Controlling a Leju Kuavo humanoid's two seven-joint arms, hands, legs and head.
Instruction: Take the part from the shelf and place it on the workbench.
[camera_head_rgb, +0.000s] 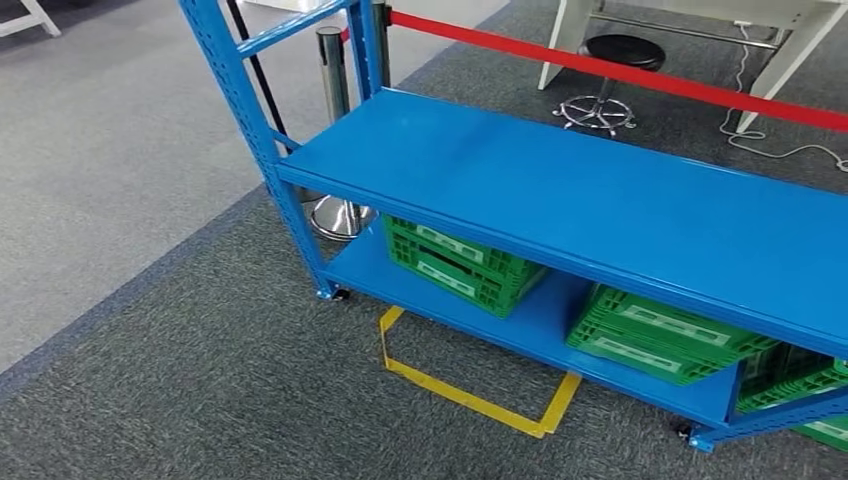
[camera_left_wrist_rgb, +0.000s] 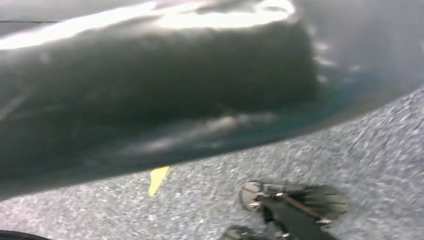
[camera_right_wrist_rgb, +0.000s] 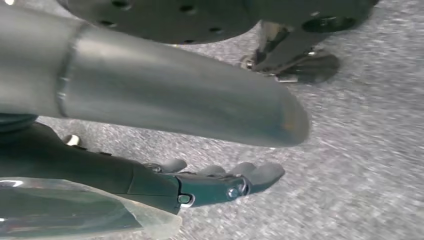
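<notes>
— What is your right hand doing?

— My right hand (camera_right_wrist_rgb: 200, 186) hangs over the grey carpet (camera_right_wrist_rgb: 360, 165). Its fingers (camera_right_wrist_rgb: 260, 172) lie stretched out almost straight, side by side with small gaps between them, and there is nothing in them. It touches nothing.

— And the left hand?

— I cannot tell how it stands; my left wrist view is blurred and dark.

— Where is the part?

— I cannot tell. In front of me stands the blue shelf (camera_head_rgb: 600, 190), running from far left to near right. Under its upper board, on the lower board, sit two stacks of green crates: one (camera_head_rgb: 460, 265) near the left end and one near the right, with more crates beyond the shelf's right end at the right edge of my view. The upper board hides what they hold.

— What is on the floor by the shelf?

— A square outline of yellow tape (camera_head_rgb: 470, 397) lies on the carpet, its far side running under the front edge of the lower board, between the two stacks of crates.

— Anything behind the shelf?

— A shiny metal post (camera_head_rgb: 333, 60) stands just behind the left end. A red belt (camera_head_rgb: 620, 69) stretches to the right from behind the shelf's upright there. Beyond the belt are a black stool (camera_head_rgb: 622, 50) and the legs of a white table (camera_head_rgb: 560, 45).
</notes>
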